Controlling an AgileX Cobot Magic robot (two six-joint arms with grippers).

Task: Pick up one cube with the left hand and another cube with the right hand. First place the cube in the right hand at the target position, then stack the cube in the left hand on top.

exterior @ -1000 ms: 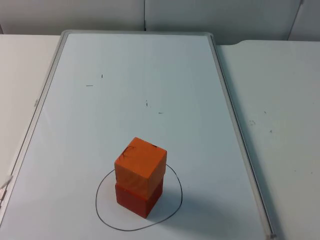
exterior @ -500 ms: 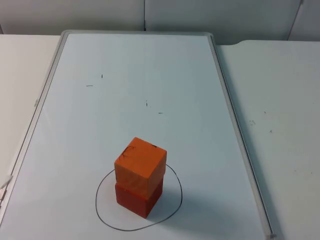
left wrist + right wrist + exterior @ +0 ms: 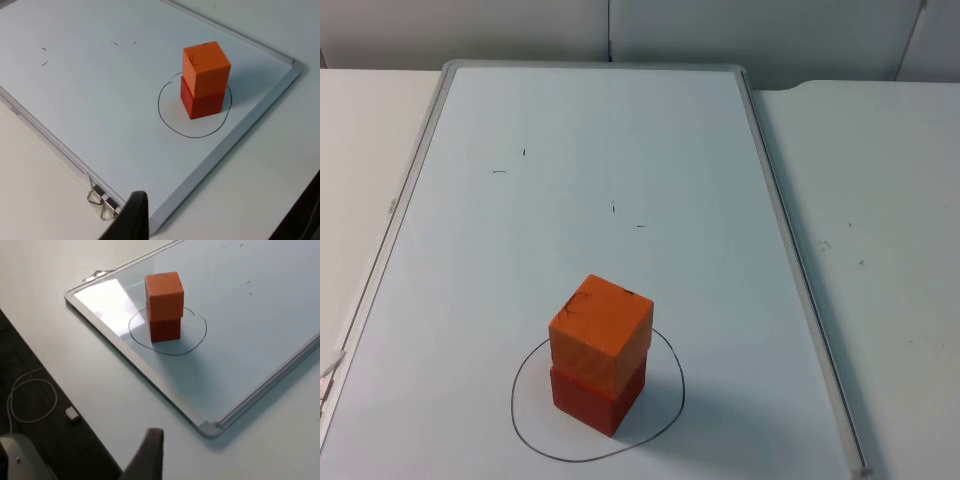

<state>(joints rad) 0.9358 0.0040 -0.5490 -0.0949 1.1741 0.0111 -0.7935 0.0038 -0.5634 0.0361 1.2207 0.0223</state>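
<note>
an orange cube (image 3: 601, 331) sits stacked on a red cube (image 3: 596, 397) inside the drawn circle (image 3: 672, 410) at six o'clock on the whiteboard (image 3: 590, 200). both grippers wait pulled back above the table's near corners; their opening cannot be told; neither holds a cube.

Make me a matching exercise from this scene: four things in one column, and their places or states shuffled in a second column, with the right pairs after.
Things
1. light orange wooden cube
2. darker red-orange cube
3. hand-drawn black circle
4. silver binder clips

Places or states
A. drawn on the whiteboard, ringing the stack
B. resting on top of the other cube
C. fixed at the whiteboard's frame edge
D. standing on the whiteboard inside the ring, under the other cube

Pairs: 1-B, 2-D, 3-A, 4-C
</note>
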